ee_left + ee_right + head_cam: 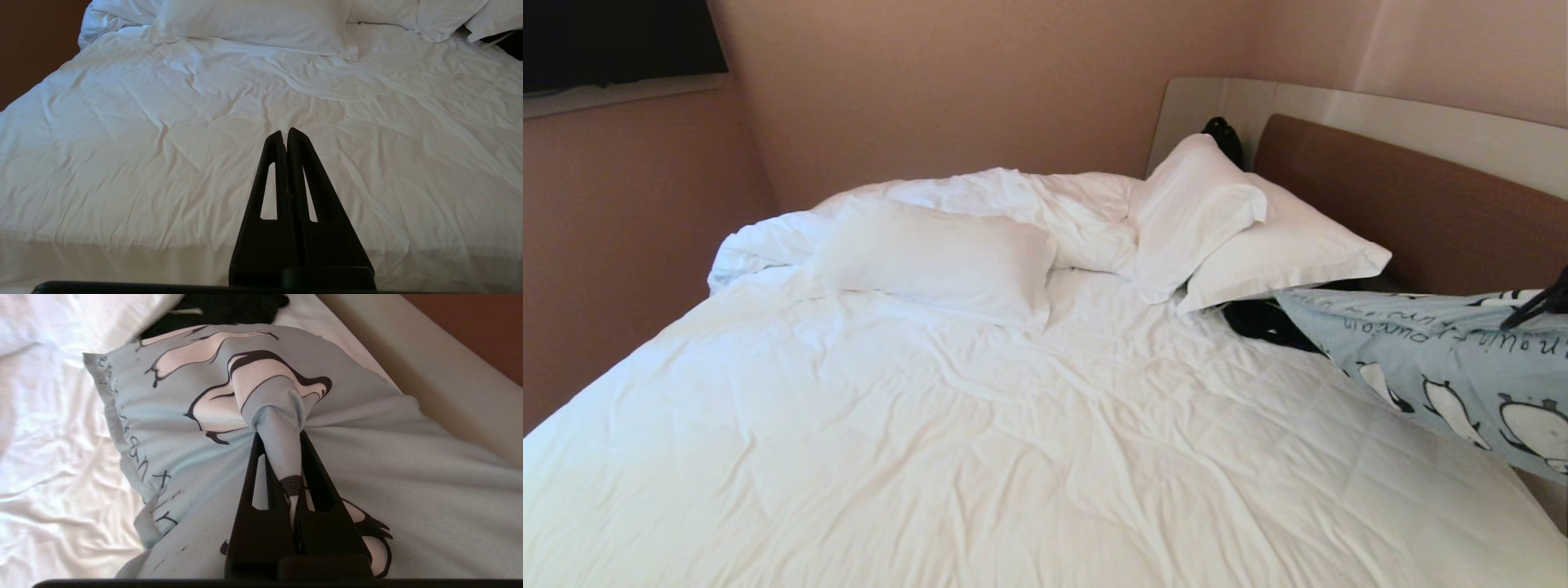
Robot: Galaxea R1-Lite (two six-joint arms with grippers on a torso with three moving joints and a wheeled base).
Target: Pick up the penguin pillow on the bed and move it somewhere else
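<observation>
The penguin pillow (1445, 359) is pale blue with black-and-white penguins and dark script. It hangs tilted above the right side of the bed (947, 425), near the headboard. My right gripper (280, 437) is shut on a pinched fold of the pillow's cover (278, 416); in the head view only its dark fingers (1539, 306) show at the right edge. The penguin pillow (196, 416) fills most of the right wrist view. My left gripper (284, 132) is shut on nothing and points over the white duvet (163, 134) at the bed's near side.
Two plain white pillows (1241, 237) lean by the brown headboard (1421, 204), and a third (939, 257) lies beside bunched duvet at the far left. A black item (1262, 322) lies under the lifted pillow. Another dark object (1225, 135) sits behind the pillows. Walls close in behind and left.
</observation>
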